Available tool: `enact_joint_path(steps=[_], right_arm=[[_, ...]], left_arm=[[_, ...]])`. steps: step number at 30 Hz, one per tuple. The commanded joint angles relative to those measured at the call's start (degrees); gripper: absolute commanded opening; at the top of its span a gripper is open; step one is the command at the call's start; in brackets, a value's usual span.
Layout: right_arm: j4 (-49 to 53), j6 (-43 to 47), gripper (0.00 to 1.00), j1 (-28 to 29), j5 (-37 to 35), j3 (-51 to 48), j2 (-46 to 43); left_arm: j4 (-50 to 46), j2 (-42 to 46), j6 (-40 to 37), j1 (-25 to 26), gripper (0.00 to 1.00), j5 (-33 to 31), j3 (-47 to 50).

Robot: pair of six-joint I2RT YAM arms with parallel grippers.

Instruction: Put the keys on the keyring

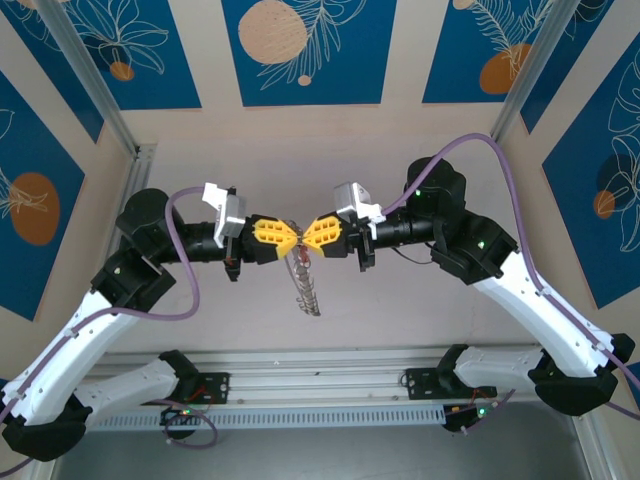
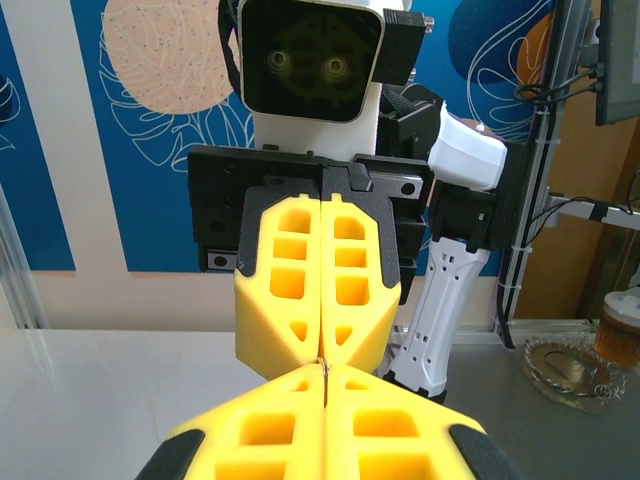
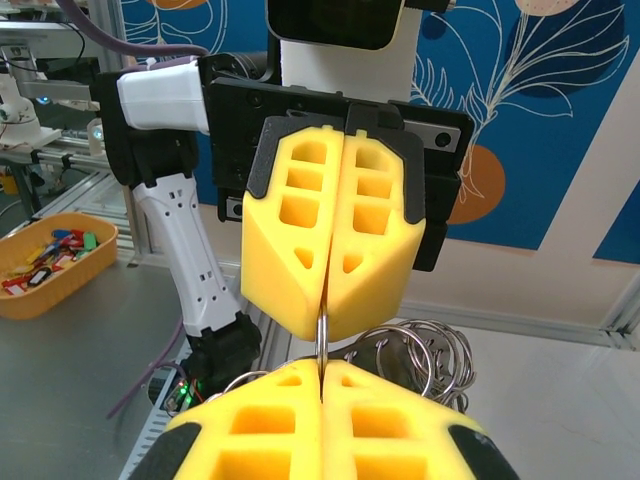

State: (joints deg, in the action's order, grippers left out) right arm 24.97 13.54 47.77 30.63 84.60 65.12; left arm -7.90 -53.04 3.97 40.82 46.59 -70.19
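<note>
Keyring dangles lengthwise downward, top clamped between left pincer, right pincer.

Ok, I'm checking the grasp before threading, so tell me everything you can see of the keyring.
The keyring looks like thin silver-grey metal wire, coiled into several overlapping round loops. In the top view the bunch hangs below the grippers and slants toward the near edge, apparently clear of the table. One strand stands edge-on, pinched between the shut yellow pads of the left gripper and of the right gripper, whose tips meet.
</note>
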Motion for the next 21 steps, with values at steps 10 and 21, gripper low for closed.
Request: enact_joint_path(steps=[10,21], right_arm=[[19.43,9.53,0.00,1.93,-8.63,15.11,5.08],[28.86,11.29,0.00,3.41,-15.27,25.17,11.83]], left_arm=[[-15.29,-2.28,-10.66,-0.17,0.17,-6.72,-7.56],[-24.01,-5.07,-17.34,-0.18,0.34,-10.60,-11.91]])
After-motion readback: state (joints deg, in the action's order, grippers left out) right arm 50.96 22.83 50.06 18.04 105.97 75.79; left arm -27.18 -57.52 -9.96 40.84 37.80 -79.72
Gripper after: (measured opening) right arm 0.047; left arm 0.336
